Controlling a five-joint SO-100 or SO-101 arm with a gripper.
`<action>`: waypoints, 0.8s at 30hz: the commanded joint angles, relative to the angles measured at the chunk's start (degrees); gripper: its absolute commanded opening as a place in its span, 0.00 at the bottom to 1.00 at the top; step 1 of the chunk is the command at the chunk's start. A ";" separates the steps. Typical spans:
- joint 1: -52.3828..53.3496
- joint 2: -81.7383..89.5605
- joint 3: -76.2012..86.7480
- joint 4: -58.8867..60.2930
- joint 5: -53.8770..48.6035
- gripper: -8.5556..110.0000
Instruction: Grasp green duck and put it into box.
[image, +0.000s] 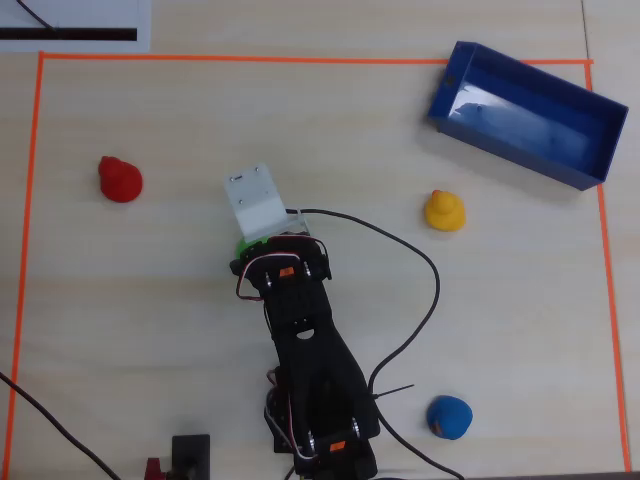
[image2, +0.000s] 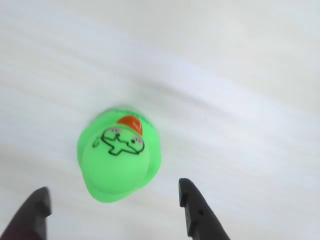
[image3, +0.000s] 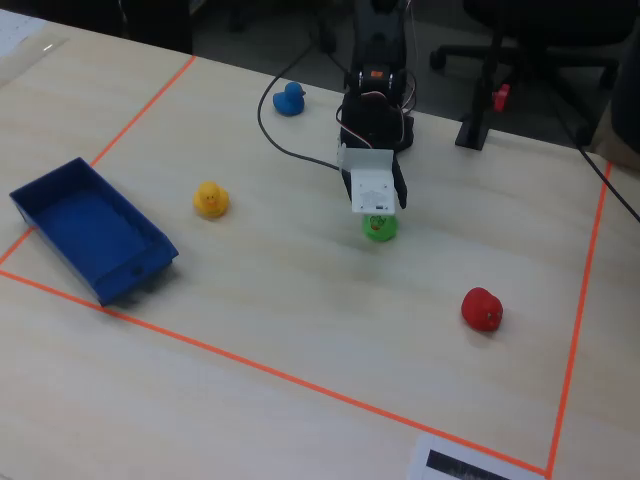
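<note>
The green duck (image2: 120, 155) sits on the pale table with its orange beak pointing away from the camera in the wrist view. My gripper (image2: 113, 189) is open, its dark fingers (image2: 192, 205) on either side of the duck's near end without touching it. In the overhead view only a green sliver of the duck (image: 242, 246) shows under the white wrist mount, which hides the gripper there. In the fixed view the gripper (image3: 381, 210) hangs just over the duck (image3: 379, 227). The blue box (image: 520, 120) lies empty at the upper right of the overhead view, and at the left in the fixed view (image3: 90, 225).
A yellow duck (image: 444, 210) sits between the arm and the box. A red duck (image: 120, 179) is at the left, and a blue duck (image: 449, 416) is near the arm's base. Orange tape (image: 300, 58) frames the work area. A black cable (image: 430, 290) loops to the right of the arm.
</note>
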 joint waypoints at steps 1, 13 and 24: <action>-0.70 -1.23 -3.43 1.32 0.79 0.38; -1.58 -10.11 -7.03 -5.80 0.79 0.41; -1.49 -14.06 -6.94 -7.82 1.93 0.41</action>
